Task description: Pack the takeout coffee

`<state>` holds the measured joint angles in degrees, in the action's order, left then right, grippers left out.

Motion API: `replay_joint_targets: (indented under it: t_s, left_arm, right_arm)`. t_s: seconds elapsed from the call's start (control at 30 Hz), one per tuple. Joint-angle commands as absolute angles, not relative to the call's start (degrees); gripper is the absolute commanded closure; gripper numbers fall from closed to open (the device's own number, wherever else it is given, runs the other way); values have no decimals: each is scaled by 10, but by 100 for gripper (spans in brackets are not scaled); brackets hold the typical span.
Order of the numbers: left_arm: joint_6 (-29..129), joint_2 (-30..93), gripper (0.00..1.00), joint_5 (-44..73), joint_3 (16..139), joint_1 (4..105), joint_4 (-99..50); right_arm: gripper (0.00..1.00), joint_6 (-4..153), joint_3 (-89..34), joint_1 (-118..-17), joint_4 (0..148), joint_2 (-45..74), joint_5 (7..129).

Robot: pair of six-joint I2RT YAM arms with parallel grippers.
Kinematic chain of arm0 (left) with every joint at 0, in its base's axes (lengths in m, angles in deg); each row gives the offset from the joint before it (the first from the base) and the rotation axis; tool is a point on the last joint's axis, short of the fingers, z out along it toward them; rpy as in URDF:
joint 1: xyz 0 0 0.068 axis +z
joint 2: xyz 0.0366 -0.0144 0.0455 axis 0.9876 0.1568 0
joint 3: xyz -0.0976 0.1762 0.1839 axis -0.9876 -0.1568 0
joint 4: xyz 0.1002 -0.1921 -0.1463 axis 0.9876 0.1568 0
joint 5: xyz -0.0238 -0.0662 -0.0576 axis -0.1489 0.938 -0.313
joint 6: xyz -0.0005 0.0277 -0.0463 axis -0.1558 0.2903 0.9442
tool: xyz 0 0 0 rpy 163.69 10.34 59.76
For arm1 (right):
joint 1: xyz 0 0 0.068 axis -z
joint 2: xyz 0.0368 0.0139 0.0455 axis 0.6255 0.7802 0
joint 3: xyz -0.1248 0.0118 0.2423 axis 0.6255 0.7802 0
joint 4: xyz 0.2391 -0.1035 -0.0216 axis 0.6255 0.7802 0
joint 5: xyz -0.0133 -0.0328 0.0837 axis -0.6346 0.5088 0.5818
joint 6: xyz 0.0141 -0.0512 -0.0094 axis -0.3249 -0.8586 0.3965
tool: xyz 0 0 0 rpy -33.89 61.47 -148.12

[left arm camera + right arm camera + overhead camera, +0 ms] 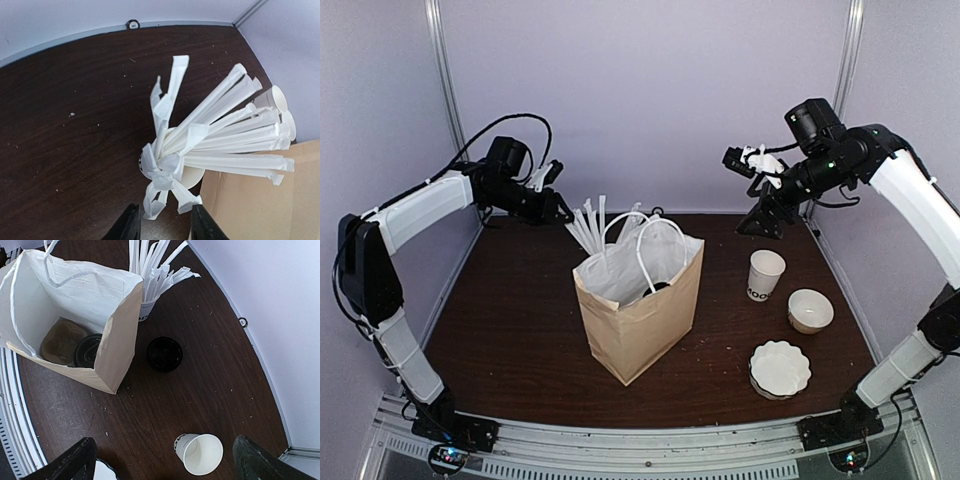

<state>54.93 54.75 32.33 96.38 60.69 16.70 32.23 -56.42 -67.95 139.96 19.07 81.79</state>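
Left end effector point(166, 211) partly open just beside wrapped straws point(225, 145), gripping nothing; right end effector point(164, 444) fully open, empty. Takeout coffee point(87, 351) stands inside paper bag point(120, 330).

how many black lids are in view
2. One black lid is inside the paper bag; the other lies on the table beside the bag, near the cup of straws. The bag may hide more.
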Motion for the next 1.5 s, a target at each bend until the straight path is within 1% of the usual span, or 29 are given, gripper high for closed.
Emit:
replay_joint_targets:
  t_s: [0.0,0.1,0.23,0.43,0.53,0.67,0.73,0.87,1.0,1.13,1.27,1.47]
  left_arm:
    - [560,501,59,277,960,609,153]
    - [565,476,59,303,953,609,139]
    - [568,500,61,345,973,609,148]
    - [564,539,62,358,993,603,160]
    - [554,553,61,347,1008,595,171]
    - [552,566,64,343,1017,594,176]
    - [550,571,67,341,1020,594,179]
    - [551,574,75,347,1022,593,180]
    - [551,581,89,360,1037,590,195]
    - [549,579,99,360,1050,587,215]
    - [543,562,100,356,1073,582,240]
    - [523,500,100,325,1156,573,311]
  right_arm:
    - [2,331,-558,-677,1391,184,827]
    - [2,330,-556,-677,1390,185,829]
    - [2,329,-559,-677,1391,191,833]
    - [2,328,-560,-677,1394,194,836]
    - [2,327,-558,-677,1393,190,835]
    - [2,327,-558,-677,1393,190,833]
    - [2,327,-556,-678,1394,189,832]
    - [2,326,-554,-677,1392,187,830]
    - [2,325,-550,-677,1390,187,827]
    - [2,325,-551,-677,1389,187,828]
    - [2,324,-551,-677,1389,186,826]
    - [2,323,-551,-677,1388,185,823]
